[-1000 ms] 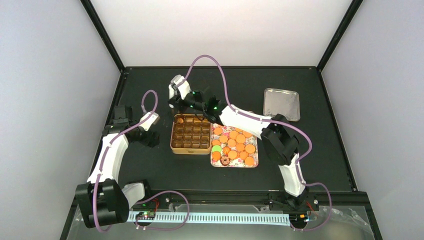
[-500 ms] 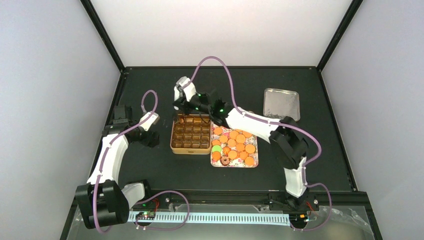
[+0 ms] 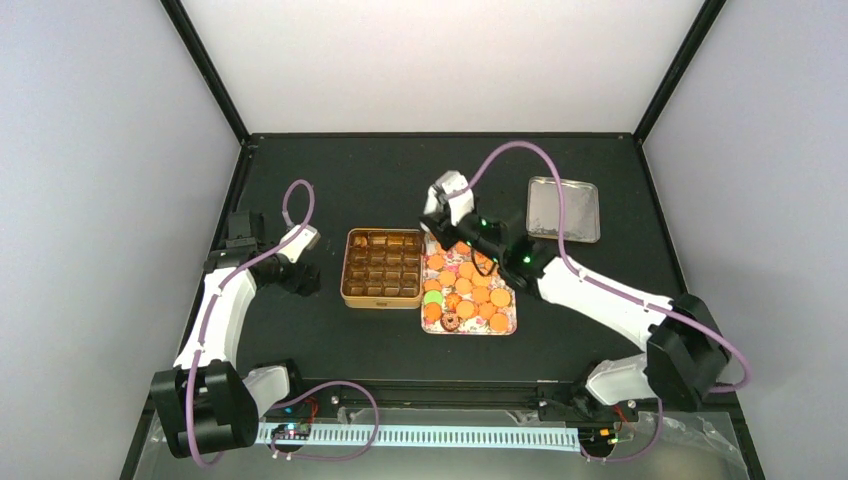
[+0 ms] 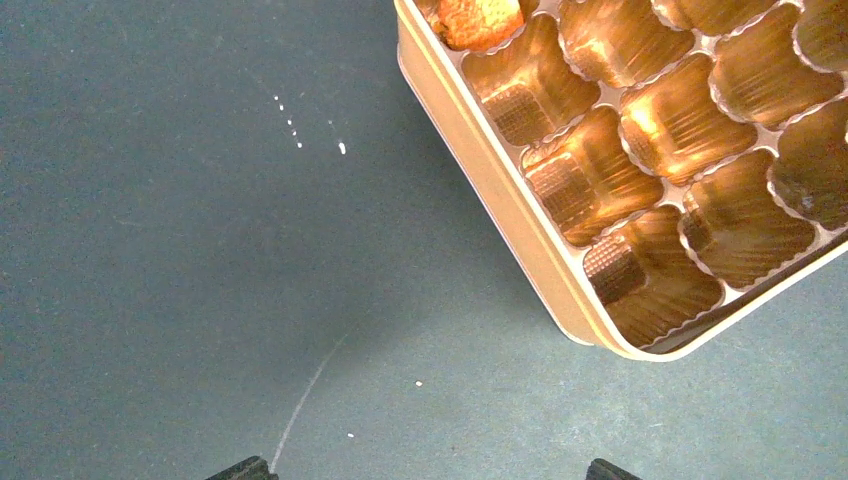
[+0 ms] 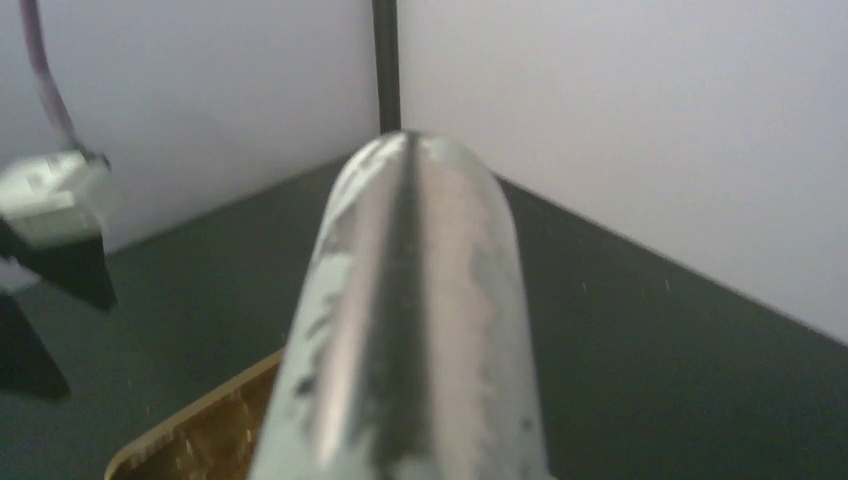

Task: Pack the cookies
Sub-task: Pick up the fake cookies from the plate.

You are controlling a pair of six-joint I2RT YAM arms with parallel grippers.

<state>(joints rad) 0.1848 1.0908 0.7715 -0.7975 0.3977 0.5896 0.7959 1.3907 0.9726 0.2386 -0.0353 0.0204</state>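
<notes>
Many round orange cookies (image 3: 478, 283), a green one (image 3: 432, 297) and a brown ring (image 3: 450, 321) lie on the patterned lid (image 3: 510, 322). The gold square tin (image 3: 349, 297) of plastic cups stands left of it, with one cookie (image 3: 360, 241) in its far-left cup; that cookie also shows in the left wrist view (image 4: 478, 18). My right gripper (image 3: 452, 216) hovers over the lid's far-left corner and holds silver tongs (image 5: 405, 330), their blades pressed together. My left gripper (image 4: 420, 470) is open and empty over the mat, left of the tin (image 4: 500, 180).
A flat silver tin lid (image 3: 563, 208) lies at the back right. The right arm stretches across the mat right of the cookie lid. The black frame and white walls close in the back and sides.
My right gripper has swung right, from over the tin's far edge to over the cookie lid's far-left corner. The left arm has not moved.
</notes>
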